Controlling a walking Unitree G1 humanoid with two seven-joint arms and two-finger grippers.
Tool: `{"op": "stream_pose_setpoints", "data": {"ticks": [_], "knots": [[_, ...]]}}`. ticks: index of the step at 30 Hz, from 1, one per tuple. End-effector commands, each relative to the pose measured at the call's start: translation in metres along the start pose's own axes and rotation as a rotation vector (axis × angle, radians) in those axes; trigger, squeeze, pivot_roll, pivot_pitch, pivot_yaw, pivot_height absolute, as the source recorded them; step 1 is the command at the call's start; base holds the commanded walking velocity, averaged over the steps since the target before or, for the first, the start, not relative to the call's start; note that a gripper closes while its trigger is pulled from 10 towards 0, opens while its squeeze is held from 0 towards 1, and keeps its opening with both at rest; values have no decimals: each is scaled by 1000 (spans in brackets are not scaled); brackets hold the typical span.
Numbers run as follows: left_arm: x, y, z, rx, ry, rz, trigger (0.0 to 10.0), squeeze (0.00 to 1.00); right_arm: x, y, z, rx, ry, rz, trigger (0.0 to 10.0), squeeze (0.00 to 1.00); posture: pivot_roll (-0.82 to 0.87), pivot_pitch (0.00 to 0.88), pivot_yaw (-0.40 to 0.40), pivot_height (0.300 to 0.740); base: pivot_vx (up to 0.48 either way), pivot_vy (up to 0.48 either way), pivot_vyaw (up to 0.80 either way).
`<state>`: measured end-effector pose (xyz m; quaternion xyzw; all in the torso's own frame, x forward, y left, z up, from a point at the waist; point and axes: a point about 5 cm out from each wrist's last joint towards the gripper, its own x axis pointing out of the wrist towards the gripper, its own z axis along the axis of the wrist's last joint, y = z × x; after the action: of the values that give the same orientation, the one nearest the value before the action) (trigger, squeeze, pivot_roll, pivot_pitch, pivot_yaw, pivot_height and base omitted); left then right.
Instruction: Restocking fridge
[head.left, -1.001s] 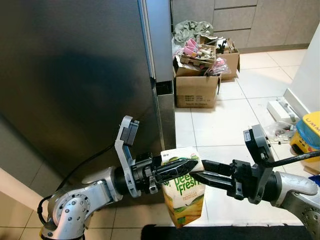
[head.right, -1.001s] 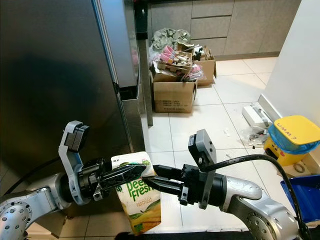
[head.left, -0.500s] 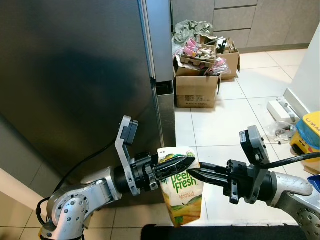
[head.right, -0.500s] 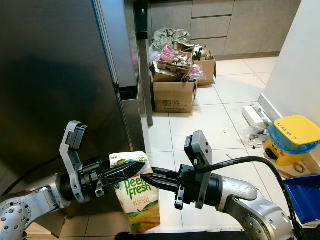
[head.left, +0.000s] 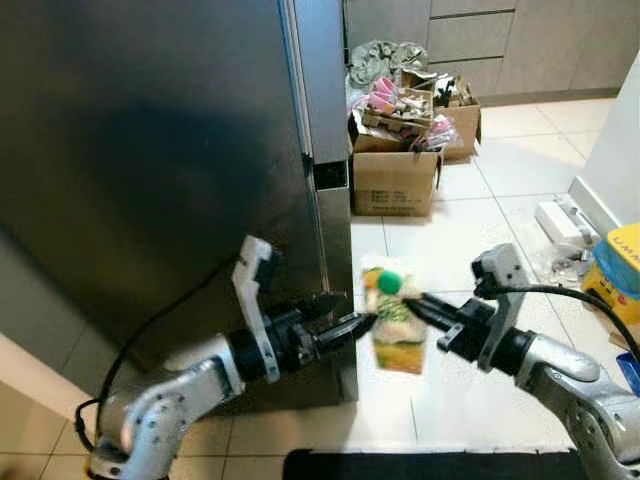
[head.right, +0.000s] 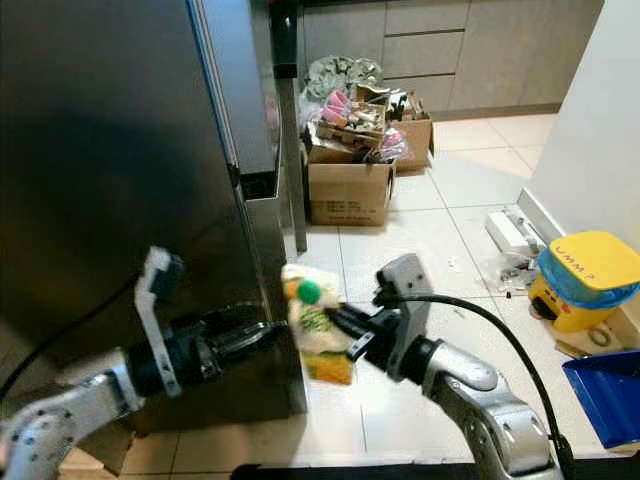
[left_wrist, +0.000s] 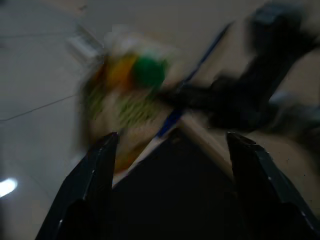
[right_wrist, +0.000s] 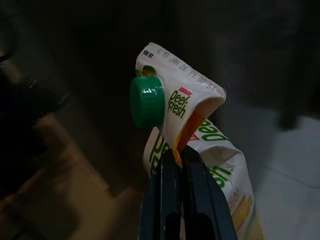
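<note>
Pinched near its folded top by the closed fingers of the right gripper (right_wrist: 181, 152), the juice carton (right_wrist: 195, 150) is held in the air beside the steel fridge (head.left: 150, 150), and "Peel Fresh", a green cap (right_wrist: 146, 101) and a stamped "USE BY A 19 JAN 26" can be read on it. The left gripper (left_wrist: 170, 142), which clasped the carton a second ago, has let go and is seen spread wide just short of it. The carton has been lowered and, as far as the motion blur allows, tilted.

juice carton (right_wrist: 200, 130): brand "Peel Fresh" by the green cap (right_wrist: 146, 101) | top fold: "USE BY", "19 JAN 26" | yellow bin (head.right: 583, 278), right edge: "UMM"
</note>
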<state>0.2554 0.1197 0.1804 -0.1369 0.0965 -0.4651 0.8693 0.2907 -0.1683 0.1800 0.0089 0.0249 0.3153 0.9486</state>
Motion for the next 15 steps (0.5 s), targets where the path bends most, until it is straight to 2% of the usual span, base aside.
{"op": "stream_pose_setpoints", "data": {"ticks": [1, 2, 7, 13, 15], "knots": [[-1, 15, -7, 113, 38, 153, 10000, 0, -1, -13, -6, -21, -9, -132, 10000, 0, -120, 115, 98, 740, 0, 0, 0], [-1, 15, -7, 113, 38, 153, 10000, 0, -1, -13, -6, -21, -9, -132, 10000, 0, -120, 115, 98, 740, 0, 0, 0], [22, 21, -1, 202, -47, 316, 10000, 0, -4, -31, -36, -53, 43, -387, 10000, 0, -131, 116, 94, 740, 0, 0, 0], [47, 22, 7, 265, -116, 405, 10000, 0, -16, -51, -58, -104, 70, -662, 10000, 0, -137, 117, 100, 740, 0, 0, 0], [51, 22, 8, 271, -125, 421, 10000, 0, -17, -53, -59, -109, 62, -694, 10000, 0, -137, 117, 100, 740, 0, 0, 0]]}}
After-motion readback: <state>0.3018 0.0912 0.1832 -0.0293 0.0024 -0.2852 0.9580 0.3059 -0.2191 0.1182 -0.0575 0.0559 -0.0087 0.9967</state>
